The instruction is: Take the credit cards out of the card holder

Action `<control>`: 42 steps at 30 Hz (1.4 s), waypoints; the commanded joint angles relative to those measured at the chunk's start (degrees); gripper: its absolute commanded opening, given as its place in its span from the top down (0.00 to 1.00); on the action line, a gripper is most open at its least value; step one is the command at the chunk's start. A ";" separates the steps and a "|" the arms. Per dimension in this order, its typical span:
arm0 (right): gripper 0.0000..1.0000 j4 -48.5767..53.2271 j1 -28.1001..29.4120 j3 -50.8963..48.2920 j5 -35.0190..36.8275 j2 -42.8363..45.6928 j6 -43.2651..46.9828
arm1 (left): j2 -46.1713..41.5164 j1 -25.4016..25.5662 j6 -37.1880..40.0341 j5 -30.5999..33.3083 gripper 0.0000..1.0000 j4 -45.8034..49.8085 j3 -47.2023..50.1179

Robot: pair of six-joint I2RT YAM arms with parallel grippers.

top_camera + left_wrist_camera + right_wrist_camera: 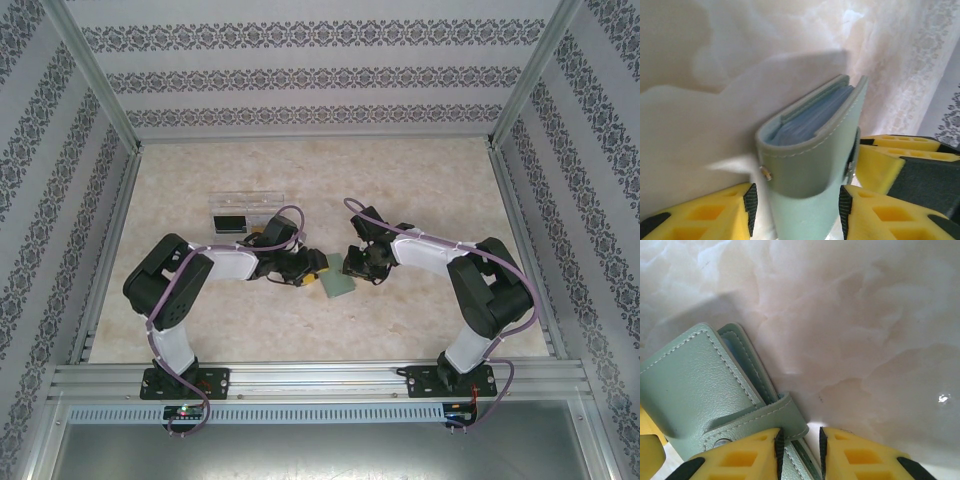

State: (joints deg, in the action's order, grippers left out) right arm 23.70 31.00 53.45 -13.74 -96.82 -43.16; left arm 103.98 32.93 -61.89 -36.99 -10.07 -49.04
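Closing around the closed card holder (810, 165) with half-parted fingers, left tool (796, 202), right tool (800, 447) with parted fingers at its closing tab (777, 415)

The small sage-green, soft stitched card holder (810, 165) stood on edge between the left gripper's (796, 202) two yellow fingers (705, 217), its closing tab snapped shut across its side and bluish inner pockets showing at the top. The black pads flanked its lower body closely; contact could not be judged. Just right of the fingers sat another yellow-and-black gripper (905, 165). Beyond lay the pale marbled tabletop (740, 60).
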 commanded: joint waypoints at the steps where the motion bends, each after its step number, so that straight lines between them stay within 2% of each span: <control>1: 0.71 -0.35 0.72 -0.23 -0.88 -1.80 -0.32 | 2.00 -0.06 -2.12 -4.51 0.53 -7.16 -1.49; 7: 0.71 0.06 0.55 -0.35 -0.06 0.68 0.25 | -0.16 -0.14 -1.31 -5.49 0.68 -10.13 -1.43; 13: 0.70 2.22 0.45 -0.42 5.41 7.39 2.78 | -3.59 -0.23 4.04 -2.19 0.91 -2.81 -2.01; 18: 0.63 0.13 1.28 -0.02 2.72 9.81 5.17 | -3.80 -0.23 5.11 -1.60 0.99 -1.11 -2.35; 21: 0.61 0.72 2.07 1.40 2.36 8.20 5.10 | -3.62 -0.23 5.11 -1.64 1.00 -1.01 -2.50; 36: 0.63 2.02 4.86 5.86 3.02 0.46 4.66 | -3.35 -0.17 5.02 -2.35 1.00 -0.81 -2.39; 39: 0.66 2.93 4.91 6.01 4.08 -0.26 4.49 | -3.35 -0.23 4.94 -2.47 1.00 -0.75 -2.39; 42: 0.77 4.67 4.89 6.20 6.60 -0.31 4.33 | -3.44 -0.20 4.85 -1.75 1.00 0.10 -2.45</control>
State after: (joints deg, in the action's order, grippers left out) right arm 24.67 35.42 58.65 -11.05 -96.07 -38.87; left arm 101.62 32.88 -58.26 -38.63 -10.63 -49.91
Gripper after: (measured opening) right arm 0.255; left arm 0.103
